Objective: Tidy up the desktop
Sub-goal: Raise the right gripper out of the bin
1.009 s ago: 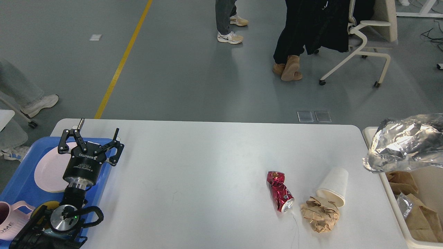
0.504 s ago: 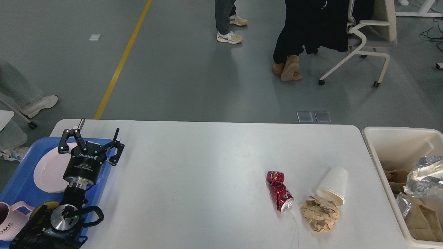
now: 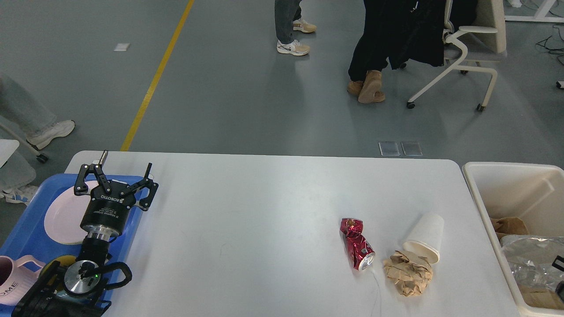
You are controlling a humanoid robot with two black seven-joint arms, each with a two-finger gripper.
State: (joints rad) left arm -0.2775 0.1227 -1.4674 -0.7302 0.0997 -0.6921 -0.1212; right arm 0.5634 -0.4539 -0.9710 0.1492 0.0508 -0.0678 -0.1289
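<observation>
The desktop is a wide white tabletop. On its right part lie a crushed red can, a white paper cup tipped on its side and a crumpled wad of brown paper, all close together. My left gripper stands open over the blue tray's far right corner, holding nothing, far left of the litter. Only small black bits of my right gripper show at the right edge, down inside the cream bin beside a clear plastic bag; its fingers cannot be told apart.
The cream bin stands off the table's right end with brown paper inside. The blue tray at the left holds a pink plate and a pink mug. People's legs and an office chair are beyond the table.
The crinkled plastic bag went from high above the bin's rim down into the bin. The left arm, can, cup and paper wad have not moved.
</observation>
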